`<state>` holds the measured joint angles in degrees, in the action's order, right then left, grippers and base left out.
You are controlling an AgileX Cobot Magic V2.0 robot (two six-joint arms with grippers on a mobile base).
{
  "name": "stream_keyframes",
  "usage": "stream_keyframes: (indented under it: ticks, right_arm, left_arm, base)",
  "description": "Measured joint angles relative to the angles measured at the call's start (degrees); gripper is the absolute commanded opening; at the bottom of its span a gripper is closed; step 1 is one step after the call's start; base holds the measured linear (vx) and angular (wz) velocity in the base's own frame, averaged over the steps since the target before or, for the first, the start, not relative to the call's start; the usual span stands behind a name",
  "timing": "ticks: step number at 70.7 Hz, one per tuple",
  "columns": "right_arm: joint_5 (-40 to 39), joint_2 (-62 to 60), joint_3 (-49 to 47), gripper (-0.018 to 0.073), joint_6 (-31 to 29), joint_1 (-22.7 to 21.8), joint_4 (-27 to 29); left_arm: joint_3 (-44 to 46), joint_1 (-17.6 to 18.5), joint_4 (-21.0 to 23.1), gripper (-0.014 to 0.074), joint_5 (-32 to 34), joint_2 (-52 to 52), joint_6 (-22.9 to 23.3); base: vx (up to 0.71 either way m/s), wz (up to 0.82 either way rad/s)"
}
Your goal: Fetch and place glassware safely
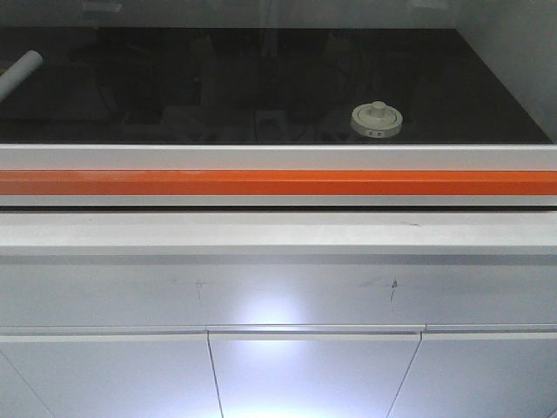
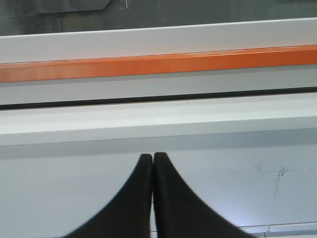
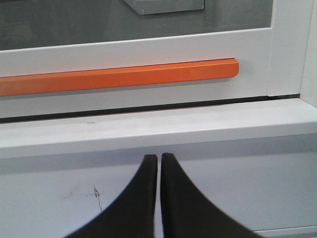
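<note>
The glass jar with a cream-white knobbed lid (image 1: 377, 119) stands on the dark surface behind a glass sash, right of centre, in the front view. The sash bears a long orange handle bar (image 1: 278, 182), which also shows in the left wrist view (image 2: 158, 63) and in the right wrist view (image 3: 119, 77). My left gripper (image 2: 152, 156) is shut and empty, low in front of the white cabinet face. My right gripper (image 3: 159, 157) is shut and empty, also below the ledge. Neither gripper shows in the front view.
A white ledge (image 1: 278, 231) runs under the sash. Below it are white cabinet doors (image 1: 313, 374). A white tube (image 1: 19, 73) lies at the far left inside. The sash's white right frame post (image 3: 292, 47) stands at the right.
</note>
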<state>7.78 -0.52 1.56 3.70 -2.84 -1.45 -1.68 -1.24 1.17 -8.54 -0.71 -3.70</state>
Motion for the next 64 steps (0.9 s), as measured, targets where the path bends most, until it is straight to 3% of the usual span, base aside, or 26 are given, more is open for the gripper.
stream_keyframes:
  ticks: [64]
  right_arm:
    - [0.0, 0.0, 0.0, -0.0004, 0.0, 0.0, 0.0]
  left_arm:
    - [0.0, 0.0, 0.0, -0.0007, 0.0, 0.0, 0.0]
  base:
    - [0.00, 0.00]
